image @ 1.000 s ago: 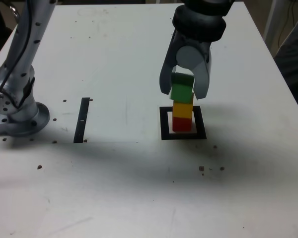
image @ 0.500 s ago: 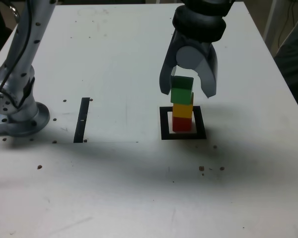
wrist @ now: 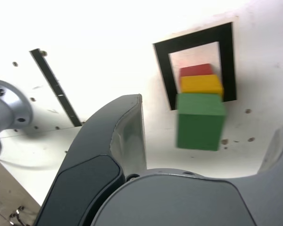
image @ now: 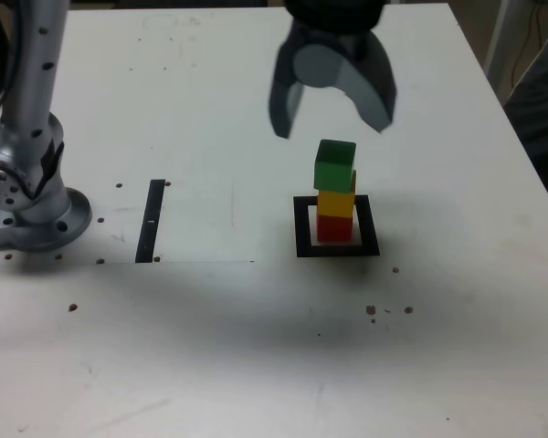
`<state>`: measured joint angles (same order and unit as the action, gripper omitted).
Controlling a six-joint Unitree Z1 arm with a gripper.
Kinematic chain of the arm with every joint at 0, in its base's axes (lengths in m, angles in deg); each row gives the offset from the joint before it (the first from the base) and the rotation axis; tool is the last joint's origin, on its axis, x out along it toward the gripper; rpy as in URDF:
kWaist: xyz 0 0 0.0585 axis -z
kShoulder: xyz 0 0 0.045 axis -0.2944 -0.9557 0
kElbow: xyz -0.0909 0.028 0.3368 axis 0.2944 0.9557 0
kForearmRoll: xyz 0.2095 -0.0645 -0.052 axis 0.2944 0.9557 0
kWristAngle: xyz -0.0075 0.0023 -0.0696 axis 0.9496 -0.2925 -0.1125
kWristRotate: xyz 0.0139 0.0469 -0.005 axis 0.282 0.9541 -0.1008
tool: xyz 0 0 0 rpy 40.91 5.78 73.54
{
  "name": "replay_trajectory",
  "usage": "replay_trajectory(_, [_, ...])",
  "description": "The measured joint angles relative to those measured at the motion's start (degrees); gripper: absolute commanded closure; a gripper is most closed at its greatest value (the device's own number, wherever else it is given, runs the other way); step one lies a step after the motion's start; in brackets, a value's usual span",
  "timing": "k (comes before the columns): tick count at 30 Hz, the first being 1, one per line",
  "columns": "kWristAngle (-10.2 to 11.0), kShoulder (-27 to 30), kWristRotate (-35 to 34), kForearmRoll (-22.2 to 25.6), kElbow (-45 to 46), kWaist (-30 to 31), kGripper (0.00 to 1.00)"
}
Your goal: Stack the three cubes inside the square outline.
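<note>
Three cubes stand stacked inside the square outline (image: 337, 227): the red cube (image: 334, 227) at the bottom, the yellow cube (image: 336, 202) on it and the green cube (image: 334, 165) on top, turned slightly askew. My gripper (image: 331, 124) hangs open above the stack, clear of the green cube, with nothing between its fingers. The wrist view looks down on the green cube (wrist: 200, 121), the yellow cube (wrist: 201, 84), the red cube (wrist: 195, 70) and the square outline (wrist: 163, 70), framed by one dark finger (wrist: 126, 136) at either side.
The arm's grey base (image: 32, 212) sits at the exterior view's left. A thin black strip (image: 151, 221) lies on the white table (image: 210, 109) between base and outline. Small dark specks dot the table. Dark objects stand past the table's right edge.
The gripper opened off the green cube and rose up and slightly to the exterior view's left. The green cube stays on top of the stack.
</note>
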<state>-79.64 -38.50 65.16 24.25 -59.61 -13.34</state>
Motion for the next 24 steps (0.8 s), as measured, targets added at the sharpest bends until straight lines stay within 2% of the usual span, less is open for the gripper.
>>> replay_trajectory(6, [1.1,5.8,-0.8,0.0,6.1,0.0,0.00])
replay_trajectory(13, [2.1,13.5,-3.3,-1.5,18.2,0.0,0.00])
replay_trajectory(17, [2.1,18.4,-5.5,-4.6,26.4,0.0,0.00])
replay_trajectory(24, [1.8,22.6,-7.1,-10.1,38.2,-0.1,0.00])
